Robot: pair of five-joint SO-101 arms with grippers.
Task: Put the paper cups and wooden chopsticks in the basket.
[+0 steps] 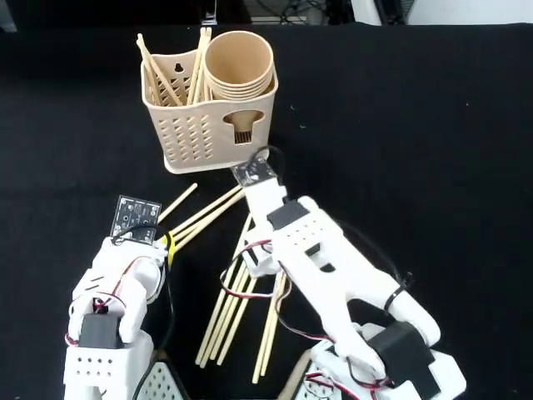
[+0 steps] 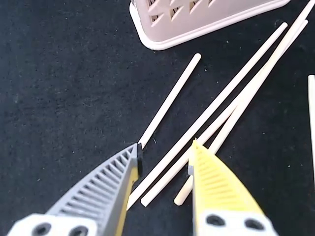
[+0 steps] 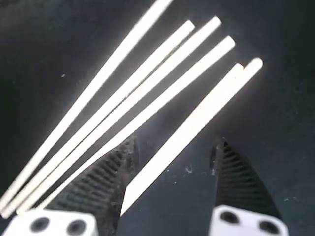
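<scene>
The beige slotted basket [image 1: 196, 137] stands at the back of the table. A stack of paper cups [image 1: 240, 62] sits in one compartment and several wooden chopsticks [image 1: 166, 75] lean in the other. Loose chopsticks [image 1: 229, 308] lie on the black cloth between the two arms. My left gripper [image 2: 165, 155] is open low over the cloth, with the near ends of three chopsticks [image 2: 216, 118] between its fingertips. My right gripper [image 3: 172, 150] is open too, just above a pair of chopsticks [image 3: 197, 115] lying side by side. More chopsticks [image 3: 123, 98] lie beside one finger.
The basket's base [image 2: 197, 19] is a short way beyond the left gripper. A single chopstick [image 2: 170, 101] lies apart from the others. The right arm [image 1: 333, 275] stretches over part of the loose pile. Bare black cloth [image 1: 433, 150] spreads to the right.
</scene>
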